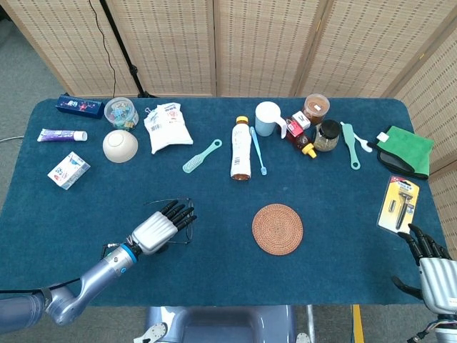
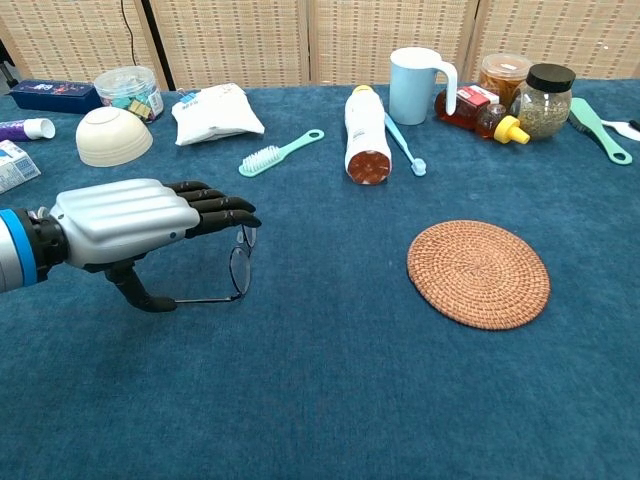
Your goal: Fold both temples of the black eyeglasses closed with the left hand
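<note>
The black eyeglasses [image 2: 240, 268] lie on the blue tablecloth at the front left, lenses toward the middle of the table. My left hand [image 2: 128, 222] hovers flat over them, dark fingers [image 2: 222, 207] stretched across the far temple and the top of the frame. Its thumb [image 2: 138, 291] points down at the cloth beside the end of the near temple [image 2: 200, 298]. In the head view the left hand [image 1: 158, 229] covers part of the eyeglasses [image 1: 188, 232]. It grips nothing that I can see. My right hand [image 1: 433, 266] hovers at the front right corner, fingers apart and empty.
A round woven coaster [image 2: 478, 273] lies right of the glasses. Further back are a teal brush [image 2: 281, 152], a lying bottle [image 2: 366, 131], a white bowl [image 2: 114, 136] and a pouch [image 2: 215, 111]. A razor pack [image 1: 398, 204] lies near the right hand.
</note>
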